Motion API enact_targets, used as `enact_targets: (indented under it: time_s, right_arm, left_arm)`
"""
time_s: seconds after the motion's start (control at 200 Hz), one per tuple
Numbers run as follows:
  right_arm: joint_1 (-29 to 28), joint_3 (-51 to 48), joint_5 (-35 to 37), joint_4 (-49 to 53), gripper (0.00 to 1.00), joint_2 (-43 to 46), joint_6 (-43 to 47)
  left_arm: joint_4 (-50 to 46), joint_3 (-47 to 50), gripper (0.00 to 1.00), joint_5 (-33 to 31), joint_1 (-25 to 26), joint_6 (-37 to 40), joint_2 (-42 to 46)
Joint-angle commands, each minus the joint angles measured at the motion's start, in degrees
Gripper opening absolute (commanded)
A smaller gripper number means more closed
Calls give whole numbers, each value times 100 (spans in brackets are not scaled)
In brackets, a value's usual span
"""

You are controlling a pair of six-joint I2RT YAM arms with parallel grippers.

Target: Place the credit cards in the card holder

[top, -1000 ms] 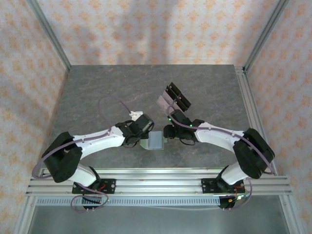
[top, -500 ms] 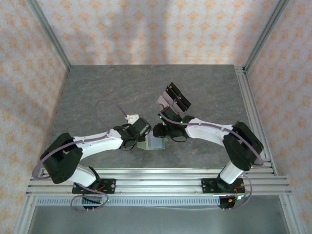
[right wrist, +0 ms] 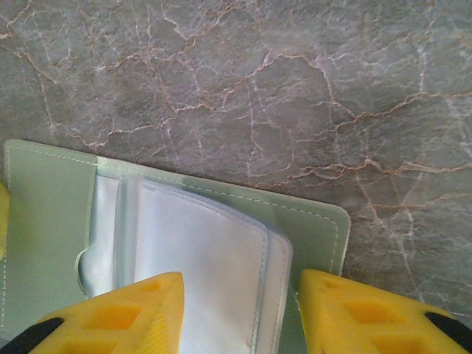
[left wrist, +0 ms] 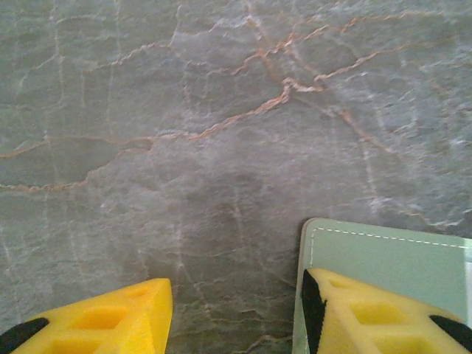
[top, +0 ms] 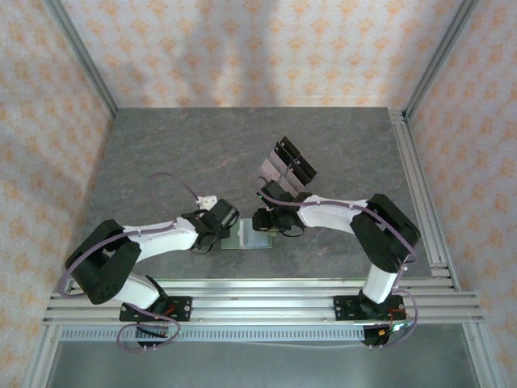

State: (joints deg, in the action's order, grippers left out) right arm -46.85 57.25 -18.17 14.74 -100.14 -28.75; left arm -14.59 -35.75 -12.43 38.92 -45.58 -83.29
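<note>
We see the card holder (top: 245, 240) lying open and flat on the table (top: 161, 153), near the front edge, between the two arms. The left gripper (top: 232, 233) is at its left side, with one finger (left wrist: 369, 324) on the holder's corner. The right gripper (top: 260, 229) is over the sleeves (right wrist: 199, 251) inside the holder. Behind them stands the rack (top: 294, 166), with the credit cards (top: 271, 169) leaning in it.
</note>
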Motion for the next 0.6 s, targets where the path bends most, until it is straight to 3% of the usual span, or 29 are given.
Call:
enact_targets:
  time_s: [0.0,0.595]
  right_arm:
    - [-26,146,-46,-40,45,19,-86]
    - [-192,487,-201,86,44,205,-103]
  left_arm:
    - [196,103,50,-68,-62,-46,-2]
    - [310,112,50,22,-60,-39,18]
